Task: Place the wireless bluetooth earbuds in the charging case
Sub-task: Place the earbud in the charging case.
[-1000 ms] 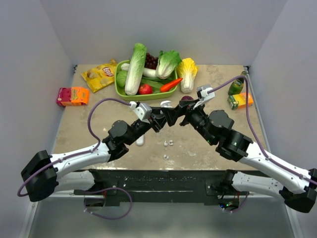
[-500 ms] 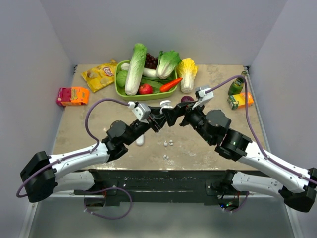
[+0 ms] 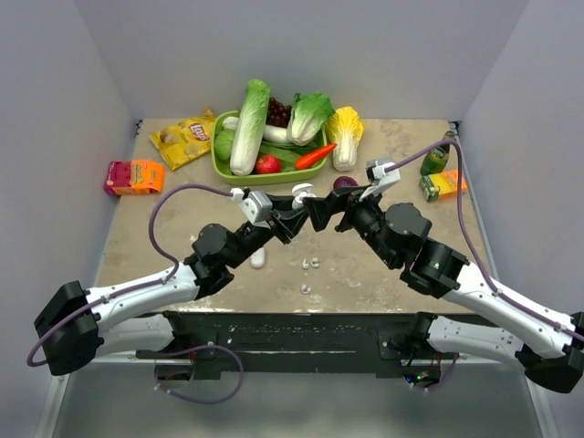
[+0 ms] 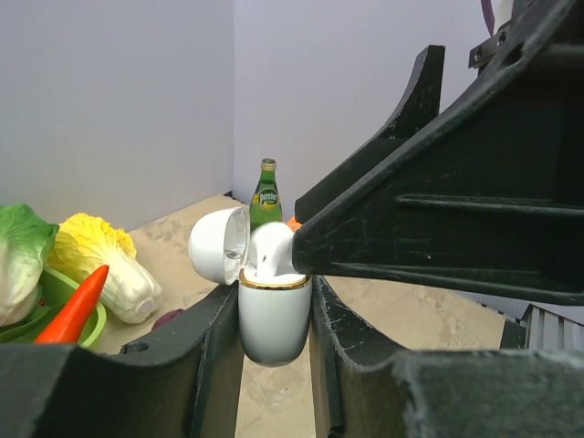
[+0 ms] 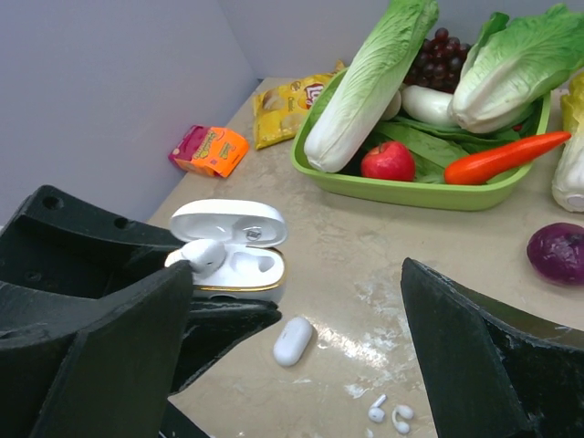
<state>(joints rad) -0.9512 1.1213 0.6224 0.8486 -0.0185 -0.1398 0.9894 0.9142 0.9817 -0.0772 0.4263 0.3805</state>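
The left gripper (image 4: 274, 306) is clamped on the charging case (image 5: 239, 274), lid open. One earbud (image 5: 203, 254) sits crooked in the pocket beside a finger of the right gripper (image 5: 297, 271), which gapes wide and holds nothing. I'd press that bud straight down until it seats, with the case held level. Below the hands, loose earbuds (image 5: 388, 415) lie on the beige tabletop (image 5: 365, 237); beyond are a green vegetable tray (image 5: 411, 193) and grey walls (image 5: 109, 91).
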